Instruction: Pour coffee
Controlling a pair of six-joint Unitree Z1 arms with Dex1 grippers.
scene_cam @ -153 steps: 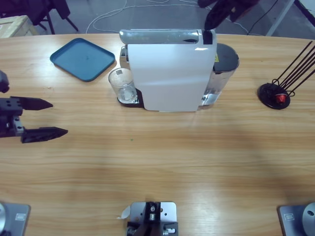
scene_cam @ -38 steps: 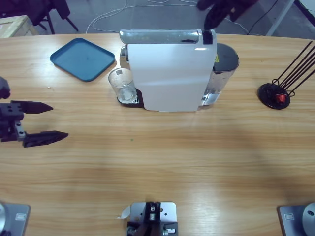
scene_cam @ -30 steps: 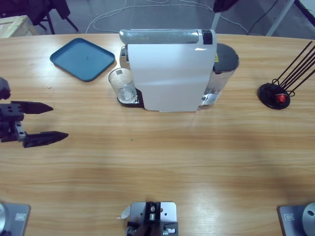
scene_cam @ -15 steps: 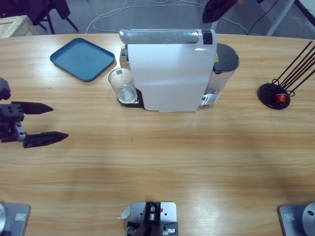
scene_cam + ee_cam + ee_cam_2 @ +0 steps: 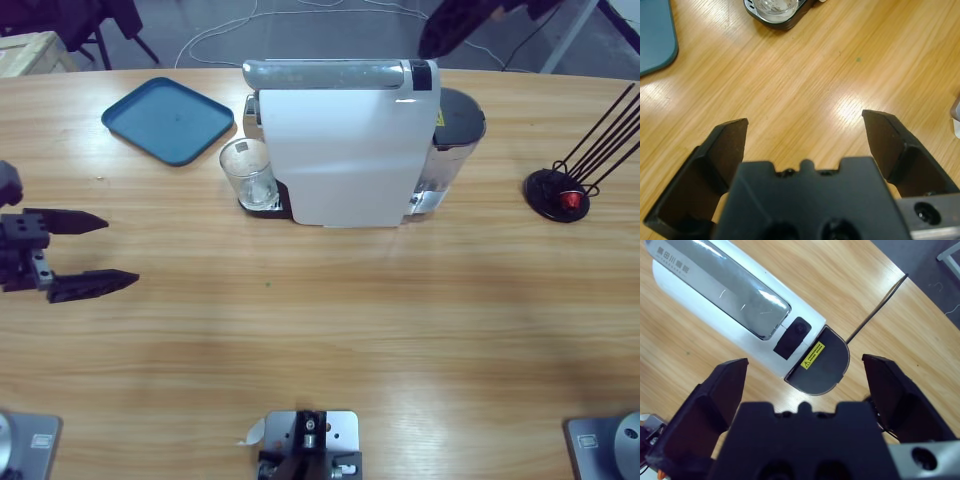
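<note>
The left gripper (image 5: 95,250), jaws spread and empty, hovers low at the table's (image 5: 330,330) left end, pointing toward the glass (image 5: 248,172) that stands under the coffee machine's (image 5: 345,145) spout end, well apart; the right gripper (image 5: 805,365), also open, hangs high above the machine's button (image 5: 799,330)

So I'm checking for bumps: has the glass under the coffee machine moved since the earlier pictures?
No. The glass sits at the same spot against the white coffee machine, just right of the blue tray, as before.
</note>
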